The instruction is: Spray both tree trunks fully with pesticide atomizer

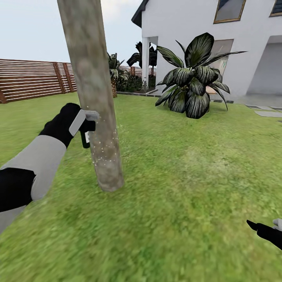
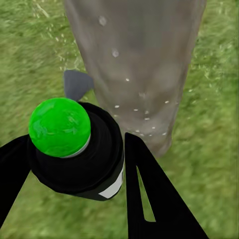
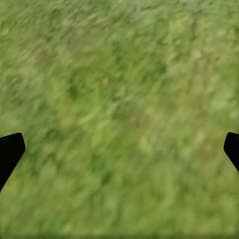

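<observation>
Green lawn [image 1: 188, 188] is stretching to a slatted fence [image 1: 31, 80]; left gripper [image 2: 74, 169] is pinching the atomizer [image 2: 74, 149] beside a speckled trunk [image 1: 98, 117], right gripper [image 3: 119, 149] is hanging spread.

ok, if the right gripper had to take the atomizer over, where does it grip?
Probably the dark lower body of the pesticide atomizer, coming from below: the left gripper is shut on the upper part, the tree trunk blocks the nozzle side, and the right gripper is open.

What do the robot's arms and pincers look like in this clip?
The left arm is banded pale grey and black, ending in a black wrist with a grey plate. The left pincer has flat black tapering fingers, one slotted. The right pincer is black with pointed tips.
</observation>
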You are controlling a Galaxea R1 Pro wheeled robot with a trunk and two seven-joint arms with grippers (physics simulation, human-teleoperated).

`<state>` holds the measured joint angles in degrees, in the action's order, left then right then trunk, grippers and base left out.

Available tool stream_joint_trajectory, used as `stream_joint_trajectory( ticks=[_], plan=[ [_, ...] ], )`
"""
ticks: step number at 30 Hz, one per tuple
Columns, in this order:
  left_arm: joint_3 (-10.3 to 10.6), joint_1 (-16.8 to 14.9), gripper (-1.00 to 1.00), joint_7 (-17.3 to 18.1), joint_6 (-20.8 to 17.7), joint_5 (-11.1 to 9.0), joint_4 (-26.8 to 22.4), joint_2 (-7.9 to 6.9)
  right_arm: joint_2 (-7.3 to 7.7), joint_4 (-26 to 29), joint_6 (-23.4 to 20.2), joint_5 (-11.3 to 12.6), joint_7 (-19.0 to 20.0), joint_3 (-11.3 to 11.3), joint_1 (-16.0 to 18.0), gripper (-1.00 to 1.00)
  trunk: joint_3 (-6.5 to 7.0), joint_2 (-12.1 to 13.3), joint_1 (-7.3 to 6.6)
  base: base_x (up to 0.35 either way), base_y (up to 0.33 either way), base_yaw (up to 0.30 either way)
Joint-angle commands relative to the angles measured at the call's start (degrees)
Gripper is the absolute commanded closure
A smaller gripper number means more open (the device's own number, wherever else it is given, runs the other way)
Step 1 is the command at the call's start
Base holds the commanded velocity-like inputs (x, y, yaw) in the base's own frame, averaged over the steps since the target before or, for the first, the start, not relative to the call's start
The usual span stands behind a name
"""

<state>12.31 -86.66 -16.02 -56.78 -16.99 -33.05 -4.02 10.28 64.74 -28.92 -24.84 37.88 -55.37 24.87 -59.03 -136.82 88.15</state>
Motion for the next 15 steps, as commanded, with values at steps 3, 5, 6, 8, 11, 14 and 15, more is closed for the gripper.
stream_joint_trajectory(
  ticks=[3, 5, 6, 8, 11, 14, 15],
  plan=[
    [0.1, -1.04, 1.0, -0.05, -0.11, -0.05, 1.0, -0.02, 0.0, 0.0, 0.0, -0.03, 0.0, 0.0, 0.0, -1.0, 0.0, 0.0, 0.0, 0.0, 0.0, 0.0],
    [0.19, -1.11, 1.0, 0.0, -0.11, -0.05, 2.83, -0.02, 0.0, 0.02, 0.0, -0.03, 0.0, 0.0, 0.0, -1.0, 0.0, 0.0, 0.0, 0.0, 0.0, 0.0],
    [0.24, -1.13, 1.0, 0.02, -0.05, -0.06, 6.06, -0.01, 0.0, 0.02, 0.0, 0.01, 0.0, 0.0, 0.0, -1.0, 0.0, 0.0, 0.0, 0.0, 0.0, 0.0],
    [0.31, -1.07, 1.0, 0.09, 0.15, 0.0, 9.9, -0.02, 0.0, -0.02, 0.0, 0.01, 0.0, 0.0, 0.0, -1.0, 0.0, 0.0, 0.0, 0.0, 0.0, 0.0],
    [0.38, -0.63, 1.0, 0.36, 0.51, 0.03, 12.66, -0.03, 0.0, -0.02, 0.0, -0.02, 0.0, 0.0, 0.0, -1.0, 0.0, 0.0, 0.0, 0.0, 0.0, 0.0],
    [0.41, 1.18, 1.0, 0.49, 4.06, 0.03, 16.91, -0.03, 0.0, -0.04, 0.0, -0.01, 0.0, 0.0, 0.0, -1.0, 0.0, 0.0, 0.0, 0.0, 0.0, 0.0],
    [0.42, 1.48, 1.0, 0.52, 5.52, 0.03, 18.19, -0.03, 0.0, -0.05, 0.0, 0.0, 0.0, 0.0, 0.0, -1.0, 0.0, 0.0, 0.0, 0.0, 0.0, 0.0]
  ],
)
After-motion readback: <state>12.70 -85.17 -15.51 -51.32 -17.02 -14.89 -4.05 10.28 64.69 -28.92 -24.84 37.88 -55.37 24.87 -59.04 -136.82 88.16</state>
